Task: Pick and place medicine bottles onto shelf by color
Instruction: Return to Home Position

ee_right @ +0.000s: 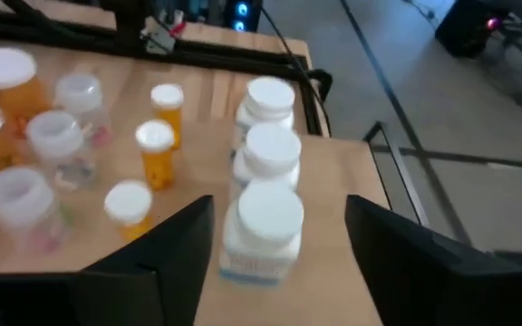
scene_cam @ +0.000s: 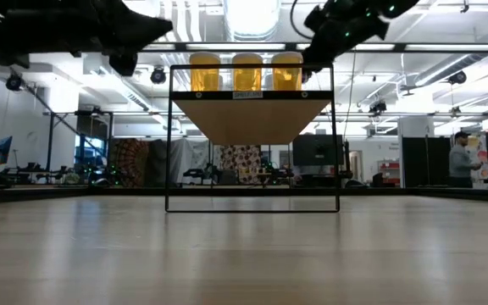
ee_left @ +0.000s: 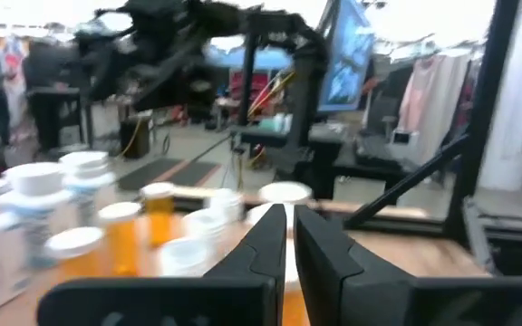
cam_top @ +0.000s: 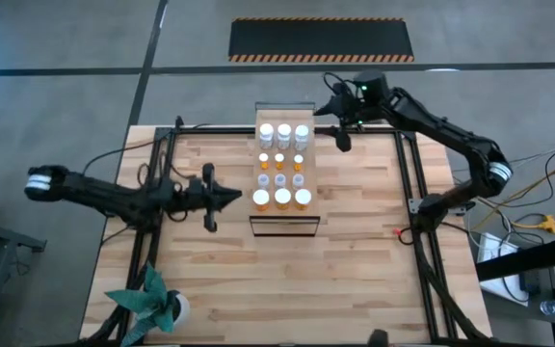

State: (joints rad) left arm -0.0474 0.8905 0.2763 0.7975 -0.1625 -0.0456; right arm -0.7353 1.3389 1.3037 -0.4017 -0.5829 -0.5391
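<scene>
Just beside the right tool [cam_top: 342, 141] stand three white bottles [cam_top: 284, 133].

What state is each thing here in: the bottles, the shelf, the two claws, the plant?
shelf: level, loaded with bottles.
left gripper: shut, empty, beside the shelf.
right gripper: open, empty, beside the shelf.
white bottles: upright, capped, in a row at the end near the right gripper.
large orange bottles: upright, capped, in a row at the other end.
small bottles: upright, capped, between those rows.
plant pot: upright.
</scene>
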